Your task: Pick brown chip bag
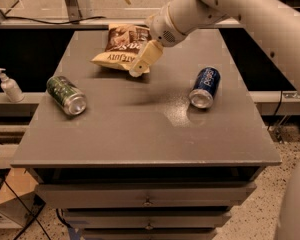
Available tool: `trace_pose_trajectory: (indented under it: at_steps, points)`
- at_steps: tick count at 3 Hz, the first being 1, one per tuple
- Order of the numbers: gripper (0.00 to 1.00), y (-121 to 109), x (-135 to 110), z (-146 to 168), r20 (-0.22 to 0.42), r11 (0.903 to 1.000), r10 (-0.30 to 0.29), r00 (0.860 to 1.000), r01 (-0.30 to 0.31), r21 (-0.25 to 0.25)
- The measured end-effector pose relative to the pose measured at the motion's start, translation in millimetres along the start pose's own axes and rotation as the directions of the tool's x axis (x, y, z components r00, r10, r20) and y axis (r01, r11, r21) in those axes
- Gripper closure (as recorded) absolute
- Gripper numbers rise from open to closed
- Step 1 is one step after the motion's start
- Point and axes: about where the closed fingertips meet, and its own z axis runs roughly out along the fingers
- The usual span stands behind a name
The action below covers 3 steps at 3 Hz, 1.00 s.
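Note:
The brown chip bag (pixel 121 45) lies at the back of the grey table (pixel 140 129), dark brown with white lettering and a pale yellow band along its near edge. My gripper (pixel 141 64) hangs from the white arm coming in from the upper right. Its cream fingers point down and left over the bag's right near corner and cover part of it. I cannot tell whether they touch the bag.
A green can (pixel 66 95) lies on its side at the left of the table. A blue Pepsi can (pixel 205 87) lies on its side at the right. A white pump bottle (pixel 9 85) stands on a ledge to the left. Drawers sit below the table's front edge.

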Motion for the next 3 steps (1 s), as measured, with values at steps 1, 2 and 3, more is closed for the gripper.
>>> trace_pose_trajectory:
  at_steps: [1, 2, 3]
  points:
    - [0.00, -12.9, -6.4, 34.9, 0.024, 0.9994, 0.024, 0.999, -0.024, -0.026]
    - [0.00, -18.6, -8.4, 68.1, 0.022, 0.9979, 0.043, 0.999, -0.042, -0.050]
    - [0.18, -17.4, -5.7, 92.2, 0.004, 0.9955, 0.060, 0.998, -0.059, -0.074]
